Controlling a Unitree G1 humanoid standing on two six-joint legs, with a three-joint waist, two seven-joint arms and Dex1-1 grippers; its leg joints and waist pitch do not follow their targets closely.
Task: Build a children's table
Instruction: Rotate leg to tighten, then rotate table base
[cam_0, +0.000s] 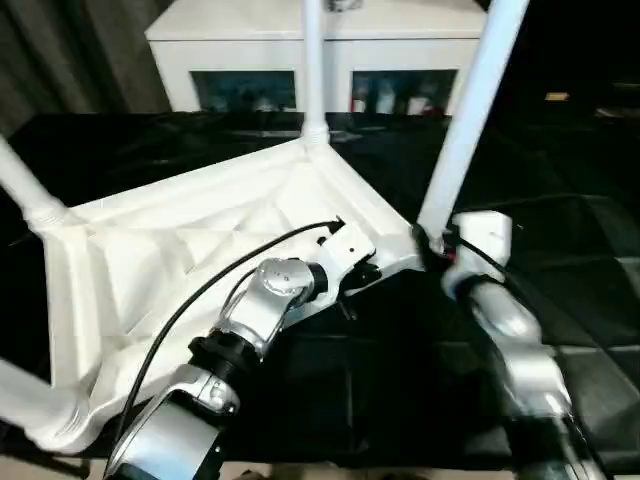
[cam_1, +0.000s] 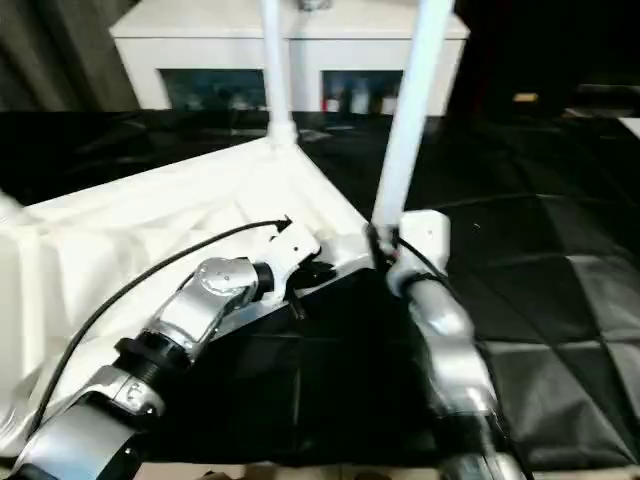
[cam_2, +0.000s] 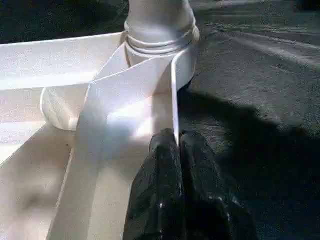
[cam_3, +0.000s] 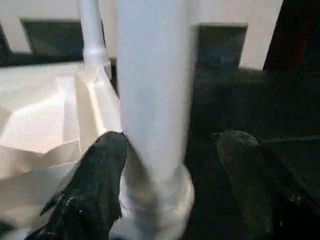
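The children's table lies upside down on the black mat, its ribbed white top (cam_0: 180, 250) facing up. Round white legs stand in the corner sockets: one at the far corner (cam_0: 313, 60), one at the right corner (cam_0: 470, 110), and others at the left (cam_0: 20, 185). My left gripper (cam_2: 176, 142) is shut on the thin rim wall (cam_2: 174, 90) of the top, just short of the right corner socket (cam_2: 160, 40). Around the base of the right leg (cam_3: 150, 90) my right gripper (cam_3: 173, 139) stands open; one finger (cam_3: 100, 170) is against the leg and the other (cam_3: 245, 165) is apart from it.
A low white cabinet (cam_0: 240, 40) with dark glass openings stands behind the table. The quilted black mat (cam_0: 570, 300) spreads to the right and in front. A black cable (cam_0: 200, 290) runs along my left forearm.
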